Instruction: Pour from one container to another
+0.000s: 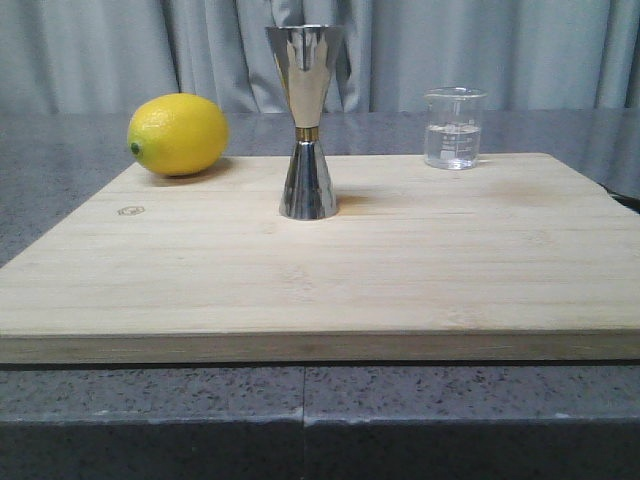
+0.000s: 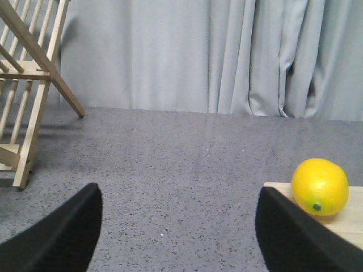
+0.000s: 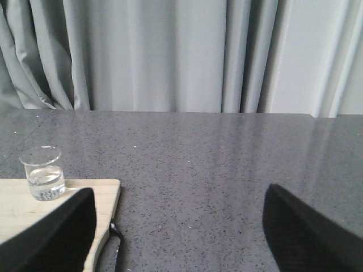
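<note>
A small clear glass beaker point(image 1: 454, 128) with white marks holds some clear liquid and stands at the far right of the wooden board point(image 1: 400, 270). The right wrist view also shows the beaker point(image 3: 44, 173) on the board's corner. A tall steel hourglass jigger point(image 1: 306, 120) with a gold waist band stands upright mid-board. Neither gripper appears in the front view. My left gripper point(image 2: 177, 226) is open over bare counter, left of the board. Open too, my right gripper point(image 3: 178, 226) hangs over the counter right of the board, with nothing between its fingers.
A yellow lemon point(image 1: 178, 133) lies at the board's far left corner, and the lemon point(image 2: 320, 187) shows beside my left gripper's right finger. A wooden rack point(image 2: 28, 85) stands on the grey counter further left. Grey curtains hang behind. A black loop point(image 3: 116, 238) hangs at the board's right edge.
</note>
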Controlling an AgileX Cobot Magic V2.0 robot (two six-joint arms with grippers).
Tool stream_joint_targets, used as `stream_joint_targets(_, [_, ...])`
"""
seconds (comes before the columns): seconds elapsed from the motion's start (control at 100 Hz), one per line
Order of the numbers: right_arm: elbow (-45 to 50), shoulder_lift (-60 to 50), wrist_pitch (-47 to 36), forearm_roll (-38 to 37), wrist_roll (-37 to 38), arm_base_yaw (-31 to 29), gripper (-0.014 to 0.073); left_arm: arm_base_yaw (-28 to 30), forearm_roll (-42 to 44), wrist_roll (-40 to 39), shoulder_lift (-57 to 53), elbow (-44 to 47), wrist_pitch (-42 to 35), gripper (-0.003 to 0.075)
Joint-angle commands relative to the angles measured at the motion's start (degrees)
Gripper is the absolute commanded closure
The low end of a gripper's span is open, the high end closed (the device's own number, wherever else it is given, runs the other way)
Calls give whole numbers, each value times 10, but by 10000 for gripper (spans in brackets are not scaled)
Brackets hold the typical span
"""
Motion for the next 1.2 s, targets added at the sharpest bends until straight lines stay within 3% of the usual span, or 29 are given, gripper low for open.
stream_joint_targets(0.0, [-19,13,-38,7,-4,-3,29,2,-23,-1,10,-19,-42,229])
stream_joint_targets(0.15, [-28,22,-21,9,-4,-3,29,2,-23,-1,11,-30,-17,230])
stream_joint_targets(0.32, [-72,69,59,10,-4,-3,29,2,-23,0,45,-89,82,230])
stream_joint_targets(0.66, [-149,188,155,14,-4,-3,29,2,-40,113,195,-200,260,240])
stream_joint_targets(0.92, [-157,246,165,21,-4,-3,29,2,-132,216,346,-238,339,240])
stream_joint_targets(1.19, [-157,252,163,21,-4,-3,29,2,-293,394,470,-243,319,240])
